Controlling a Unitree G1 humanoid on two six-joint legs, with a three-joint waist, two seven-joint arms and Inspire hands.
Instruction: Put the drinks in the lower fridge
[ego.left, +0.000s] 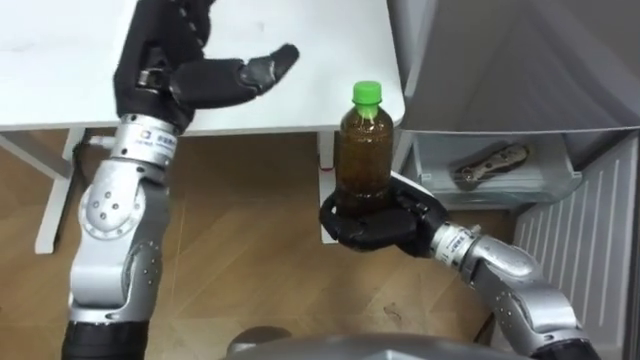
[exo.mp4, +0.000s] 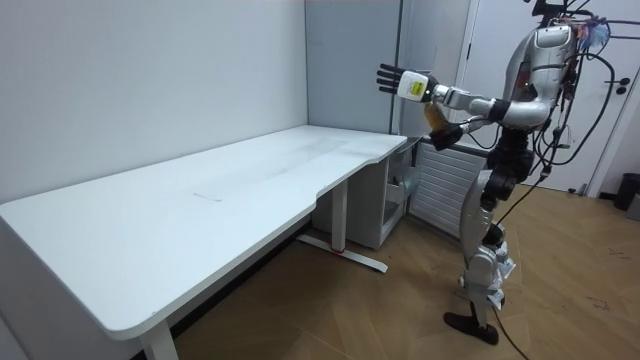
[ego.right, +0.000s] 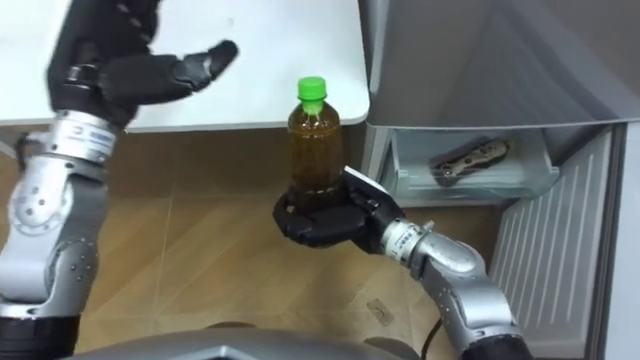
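A brown drink bottle (ego.left: 364, 150) with a green cap stands upright in my right hand (ego.left: 375, 222), whose fingers are curled round its base. I hold it in the air over the wooden floor, just left of the open fridge compartment (ego.left: 545, 185). My left hand (ego.left: 200, 75) is raised over the white table's corner, fingers spread and holding nothing. In the room view I stand beside the far end of the table, facing the fridge, with the bottle (exo.mp4: 433, 117) in front of my chest and my left hand (exo.mp4: 395, 78) held high.
The white table (ego.left: 60, 60) ends close to the fridge's left side. A mottled brown packet (ego.left: 490, 163) lies on the fridge's clear shelf. The ribbed white fridge door (ego.left: 580, 240) stands open at the right. A table leg (ego.left: 55, 200) stands at the left.
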